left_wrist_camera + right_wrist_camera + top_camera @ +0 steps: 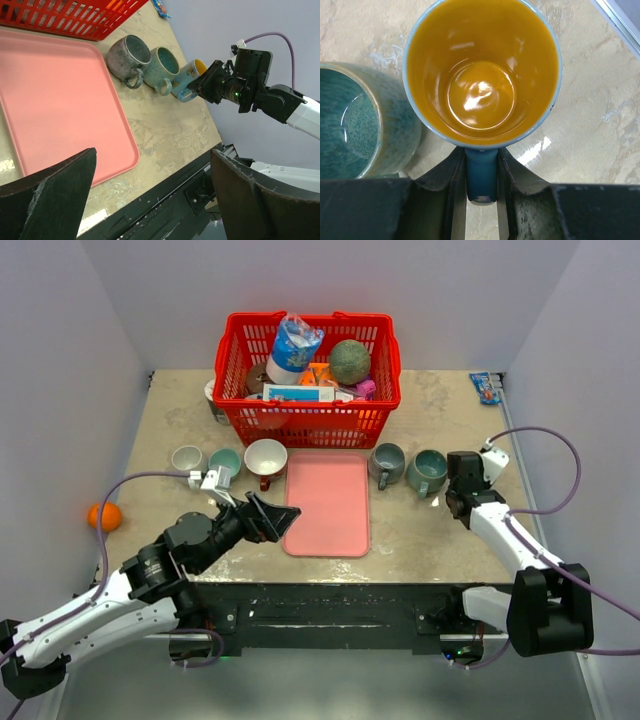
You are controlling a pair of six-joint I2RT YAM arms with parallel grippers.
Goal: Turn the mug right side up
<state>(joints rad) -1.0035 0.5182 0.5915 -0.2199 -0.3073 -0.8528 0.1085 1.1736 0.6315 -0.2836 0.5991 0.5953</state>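
The mug (pixel 482 70) is blue outside and glossy orange inside, and its open mouth faces the right wrist camera. My right gripper (pixel 481 156) is shut on its blue handle (pixel 482 172), one finger on each side. In the left wrist view the mug (pixel 186 79) leans a little next to a teal mug (pixel 162 65), with the right gripper (pixel 205 84) on it. From above, the right gripper (pixel 455 487) hides the mug. My left gripper (pixel 272 518) is open near the pink tray's (pixel 330 502) front left corner and holds nothing; its fingers (pixel 55 195) frame the table's front edge.
A red basket (pixel 310 425) full of items stands at the back. A grey mug (pixel 387 462) and the teal mug (pixel 428 472) sit right of the tray, and three mugs (pixel 225 460) sit left of it. An orange ball (pixel 104 516) lies far left.
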